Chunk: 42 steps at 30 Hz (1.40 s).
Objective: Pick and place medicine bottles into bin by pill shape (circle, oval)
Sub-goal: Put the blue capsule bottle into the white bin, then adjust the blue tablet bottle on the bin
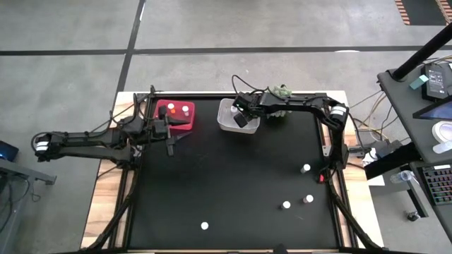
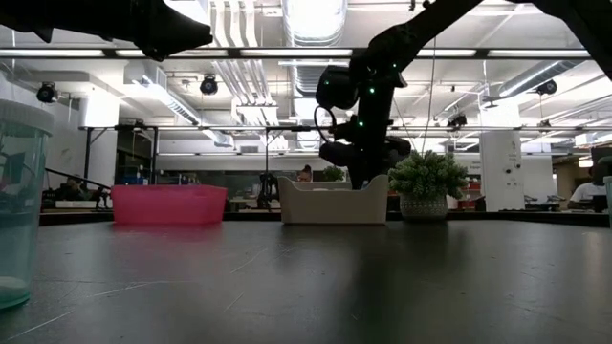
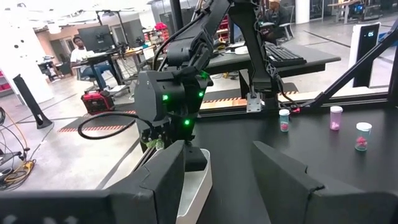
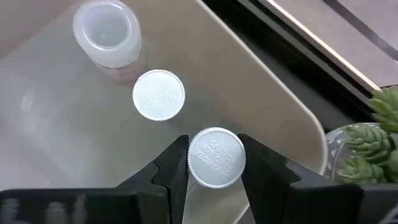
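My right gripper (image 4: 214, 171) reaches down into the white bin (image 1: 227, 121) at the table's far middle, shut on a white-capped medicine bottle (image 4: 216, 157). Two more bottles (image 4: 158, 94) (image 4: 107, 28) stand on the bin's floor beyond it. The red bin (image 1: 175, 113) to its left holds several bottles. Loose bottles stand on the black mat at the right (image 1: 305, 168) (image 1: 308, 200) (image 1: 286, 205) and near the front edge (image 1: 204, 226). My left gripper (image 3: 227, 180) waits open and level, just in front of the red bin. My right gripper pinches the bottle's round white cap (image 4: 194, 163) between its two fingers, one on each side. The fingers (image 4: 171, 171) slant down from the table's right and far side. The bottle is upright inside the white bin; whether its base touches the floor is hidden.
A green spiky plant in a pot (image 1: 281, 93) stands right beside the white bin. A pale green bottle (image 2: 14, 201) sits close to the low camera on its left. Cables run along the table's far edge. The mat's middle is bare.
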Motion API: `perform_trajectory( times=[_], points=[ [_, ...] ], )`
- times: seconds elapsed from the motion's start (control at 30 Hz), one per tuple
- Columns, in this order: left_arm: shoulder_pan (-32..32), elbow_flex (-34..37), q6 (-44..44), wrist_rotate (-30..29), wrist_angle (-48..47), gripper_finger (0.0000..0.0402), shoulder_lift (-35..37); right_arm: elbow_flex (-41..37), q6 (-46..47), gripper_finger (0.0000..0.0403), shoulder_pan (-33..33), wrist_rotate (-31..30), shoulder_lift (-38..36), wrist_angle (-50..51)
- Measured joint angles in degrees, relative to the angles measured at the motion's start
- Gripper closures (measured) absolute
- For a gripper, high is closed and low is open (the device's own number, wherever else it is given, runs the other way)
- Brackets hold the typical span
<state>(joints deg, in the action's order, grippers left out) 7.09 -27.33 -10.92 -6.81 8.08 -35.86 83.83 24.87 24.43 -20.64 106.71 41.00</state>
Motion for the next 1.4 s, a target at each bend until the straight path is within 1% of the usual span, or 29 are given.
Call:
perform_trajectory(
  times=[0.13, 0.47, 0.8, 0.83, 0.9, 0.97, 1.03, 1.17, 1.27, 1.3, 1.4],
  points=[
    [0.00, 0.00, -0.22, 0.00, 0.07, 0.0233, -0.09, 0.00, 0.06, 0.0269, 0.00, -0.05, 0.14, -1.08],
    [0.02, 0.00, -0.33, 0.00, -0.02, 0.0233, 0.11, 0.00, 0.21, 0.0225, 0.00, -0.31, -0.01, -1.37],
    [0.02, 0.00, -0.33, 0.00, -0.04, 0.0233, -0.07, 2.08, -1.01, 0.0220, -0.74, 0.06, -2.64, -0.36],
    [0.02, 0.00, -0.31, 0.00, 0.07, 0.0233, -0.13, 2.23, -1.59, 0.0223, -0.90, 0.42, -2.95, -0.61],
    [0.02, 0.00, -0.31, 0.00, -0.01, 0.0233, -0.17, 2.36, -2.23, 0.0236, -0.92, 3.42, -3.28, -1.02],
    [0.01, 0.00, -0.32, 0.02, 0.00, 0.0233, -0.15, 2.24, -2.68, 0.0256, -0.88, 7.48, -3.25, -2.40],
    [0.00, 0.00, -0.31, 0.00, 0.04, 0.0233, -0.11, 2.14, -3.55, 0.0283, -0.81, 9.69, -2.80, -2.89],
    [0.00, 0.00, -0.31, 0.02, 0.02, 0.0233, -0.11, 2.08, -4.03, 0.0340, -0.73, 9.58, -1.80, -3.50],
    [0.00, 0.00, -0.31, 0.02, 0.03, 0.0233, -0.32, 2.05, -5.45, 0.0377, -0.50, 7.25, -1.35, -5.10],
    [0.00, 0.00, -0.31, 0.02, -0.01, 0.0233, -0.33, 2.05, -5.56, 0.0386, -0.31, 7.08, -1.28, -5.95],
    [0.00, 0.00, -0.33, 0.02, 0.07, 0.0233, -0.46, 2.03, -5.64, 0.0393, 0.39, 7.11, -1.22, -7.21]
  ],
)
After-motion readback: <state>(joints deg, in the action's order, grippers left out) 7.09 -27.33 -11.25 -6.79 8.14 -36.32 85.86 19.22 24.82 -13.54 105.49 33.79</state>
